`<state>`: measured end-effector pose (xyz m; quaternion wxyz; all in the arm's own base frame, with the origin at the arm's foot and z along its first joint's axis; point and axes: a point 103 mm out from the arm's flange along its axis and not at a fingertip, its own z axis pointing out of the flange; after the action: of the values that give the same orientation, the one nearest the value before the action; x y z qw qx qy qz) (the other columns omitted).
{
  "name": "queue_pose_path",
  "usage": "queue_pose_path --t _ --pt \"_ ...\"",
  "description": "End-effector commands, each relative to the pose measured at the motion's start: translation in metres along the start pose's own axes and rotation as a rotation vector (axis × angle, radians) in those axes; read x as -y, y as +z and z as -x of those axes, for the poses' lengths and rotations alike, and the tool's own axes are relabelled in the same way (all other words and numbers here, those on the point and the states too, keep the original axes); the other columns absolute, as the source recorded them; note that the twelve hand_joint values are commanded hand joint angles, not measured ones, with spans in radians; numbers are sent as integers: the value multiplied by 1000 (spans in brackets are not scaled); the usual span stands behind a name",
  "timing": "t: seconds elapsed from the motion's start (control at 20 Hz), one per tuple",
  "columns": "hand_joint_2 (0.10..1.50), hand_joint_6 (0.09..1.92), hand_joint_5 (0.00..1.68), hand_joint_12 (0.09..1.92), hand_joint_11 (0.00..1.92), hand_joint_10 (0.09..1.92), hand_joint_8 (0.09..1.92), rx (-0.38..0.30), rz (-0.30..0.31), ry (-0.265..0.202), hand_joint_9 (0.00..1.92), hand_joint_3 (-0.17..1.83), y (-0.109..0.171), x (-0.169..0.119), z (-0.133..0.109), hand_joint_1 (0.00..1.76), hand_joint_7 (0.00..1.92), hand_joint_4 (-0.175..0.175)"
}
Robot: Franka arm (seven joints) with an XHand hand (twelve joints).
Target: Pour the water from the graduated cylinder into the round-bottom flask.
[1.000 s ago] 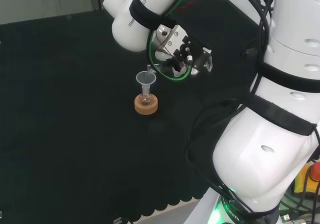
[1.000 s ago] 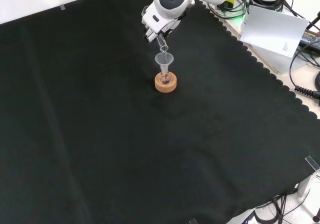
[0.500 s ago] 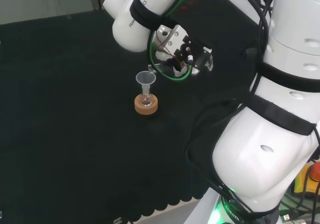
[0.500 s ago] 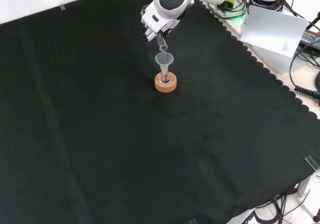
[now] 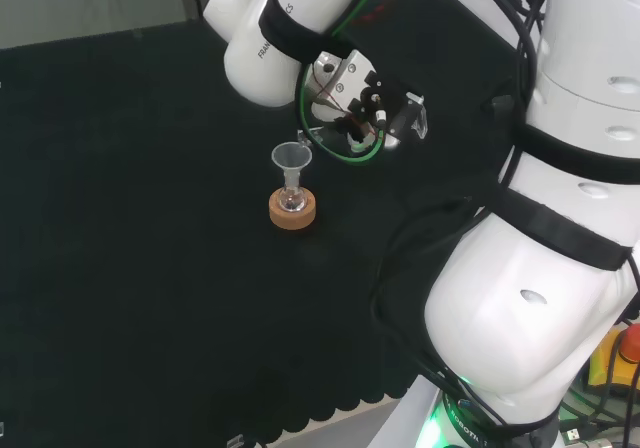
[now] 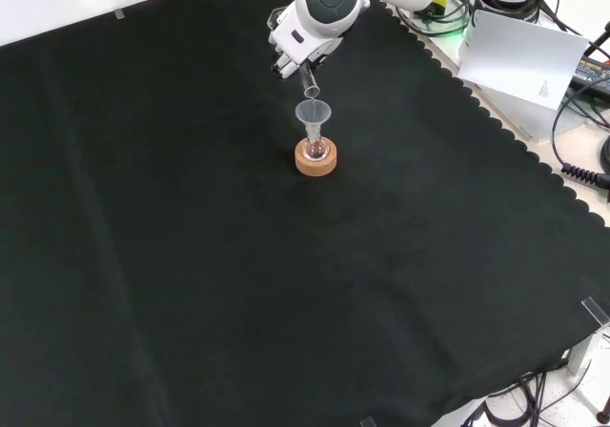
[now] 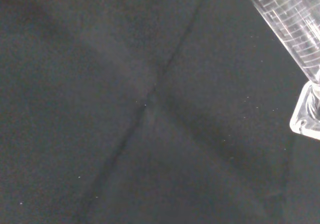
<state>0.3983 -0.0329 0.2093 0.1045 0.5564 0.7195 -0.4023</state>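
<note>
Above the funnel (image 6: 313,112): graduated cylinder (image 6: 309,86) tipped mouth-down over the funnel's bowl, so water can run into the round-bottom flask (image 6: 315,148). Flask sits upright in a cork ring (image 6: 315,161) near the desk's (image 6: 191,255) far side in the front view. Robot hand (image 5: 375,108) has fingers curled round the cylinder. Surrounding cloth bare; nothing obstructs the pour.

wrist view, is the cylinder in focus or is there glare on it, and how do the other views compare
Wrist view: the graduated cylinder shows readable scale lines, with a small green glint near its end; the black cloth is soft, with a faint crease. Front view: even light, the clear funnel stands out plainly against the cloth. Head view: the cork ring is plain to see, and the white arm link is bright.
</note>
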Motion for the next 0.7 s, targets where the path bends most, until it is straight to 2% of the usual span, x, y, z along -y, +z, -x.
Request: queue_pose_path --t 0.05,0.7 --pt "1254 1173 892 639 1352 87 241 11 -3 2 1642 -175 -1 0 0 1139 1467 -175" --pt "1254 1174 892 640 1351 87 240 17 0 -1 1640 -175 -4 1 1 1138 1467 -175"
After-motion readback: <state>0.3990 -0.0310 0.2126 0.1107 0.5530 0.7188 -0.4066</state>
